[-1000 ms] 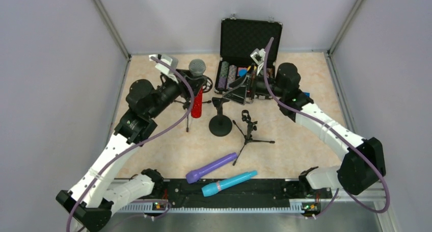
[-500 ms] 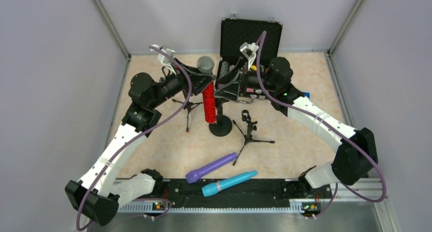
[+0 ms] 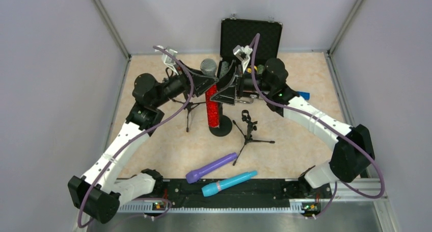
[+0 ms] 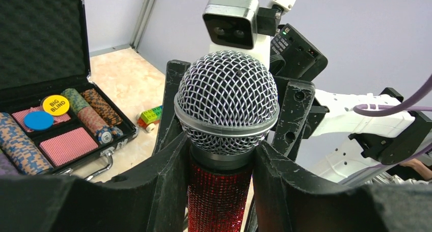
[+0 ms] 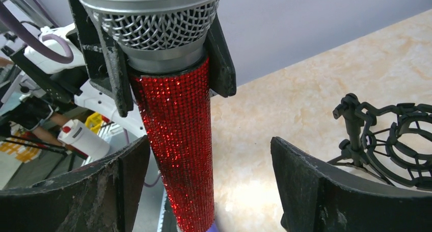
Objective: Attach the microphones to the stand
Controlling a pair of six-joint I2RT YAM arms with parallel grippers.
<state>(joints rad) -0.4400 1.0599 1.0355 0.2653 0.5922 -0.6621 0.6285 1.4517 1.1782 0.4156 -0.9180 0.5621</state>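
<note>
Beige table [image 3: 305,135]: it carries three stands. The purple microphone [image 3: 211,167] and the turquoise microphone [image 3: 229,183] lie flat near my edge, well apart from both claws.
Left claw [image 3: 206,83]: clenched on the red microphone [image 3: 212,107] just under its mesh head. I judge it bears the whole weight.
Right claw [image 5: 209,176]: released, one jaw on each side of the red barrel. I see a gap on both sides and no contact.
Round-base stand [image 3: 226,129]: directly below the red tail. Its clip is hidden behind the barrel, so I cannot tell whether the tail is seated.
Long axis: close to upright, head up, tail pointing down at the round base.
Bearing from right claw: the barrel stands between the jaws, nearer the jaw on the left of the wrist view. I would centre on it before closing.
Nearer arm: the two claws meet at the barrel, the left higher, the right lower.
Tripods: the left tripod [image 3: 188,108] and the right tripod [image 3: 248,130] flank the round base, both bare.
</note>
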